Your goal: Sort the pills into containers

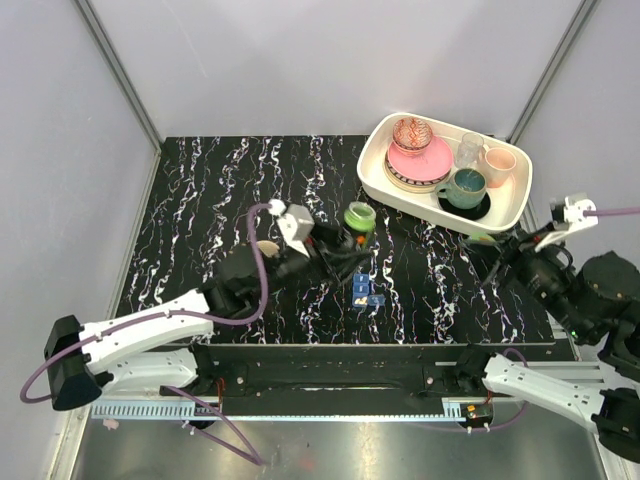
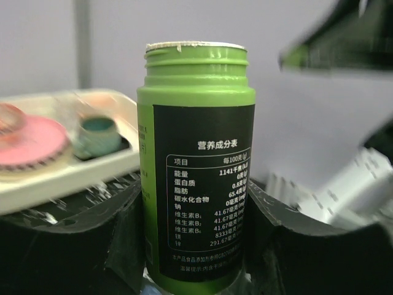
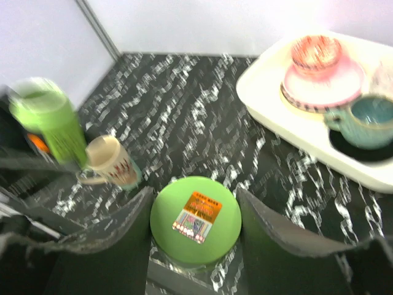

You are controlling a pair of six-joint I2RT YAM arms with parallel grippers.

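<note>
Pale grey walls (image 1: 300, 60) (metal strips (image 1: 118, 75) at the corners) rise beyond the left gripper (image 1: 350, 238); a black, white-veined table (image 1: 220, 190) lies beneath it.

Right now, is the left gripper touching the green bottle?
Touching. Left wrist view: fingers of the left gripper press both sides of the green bottle, no gap.
</note>
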